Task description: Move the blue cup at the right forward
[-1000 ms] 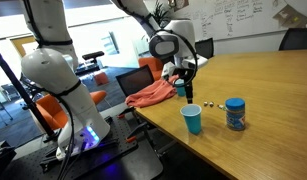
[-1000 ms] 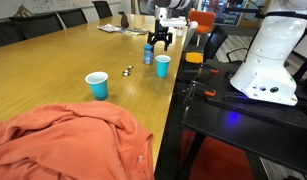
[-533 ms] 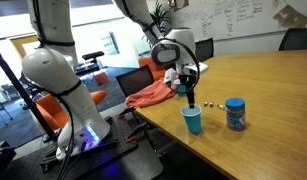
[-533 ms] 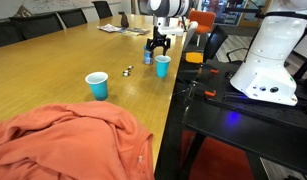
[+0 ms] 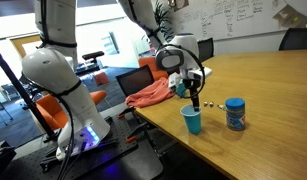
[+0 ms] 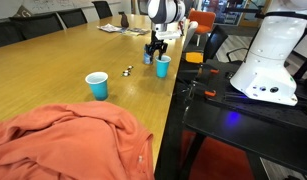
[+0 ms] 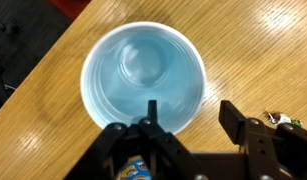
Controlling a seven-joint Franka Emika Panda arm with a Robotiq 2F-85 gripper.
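The blue cup point(image 5: 192, 120) stands upright near the table's edge, and it also shows in an exterior view point(image 6: 163, 66). In the wrist view the blue cup point(image 7: 143, 72) is seen from above and is empty. My gripper point(image 7: 190, 115) is open just above it. One finger is over the cup's rim and the other is over bare table beside it. In both exterior views the gripper point(image 5: 196, 102) point(image 6: 154, 51) hangs at the cup's rim, not touching it.
A blue patterned canister point(image 5: 235, 113) point(image 6: 148, 56) stands close to the cup. A darker teal cup point(image 5: 181, 89) point(image 6: 96, 85) stands further along the table near an orange cloth point(image 5: 150, 95) point(image 6: 63, 140). Small dice-like pieces point(image 5: 208, 101) point(image 7: 281, 118) lie nearby. The table edge point(image 7: 33, 80) is next to the cup.
My gripper has moved down toward the blue cup and now hovers over it. The cups and canister have not moved.
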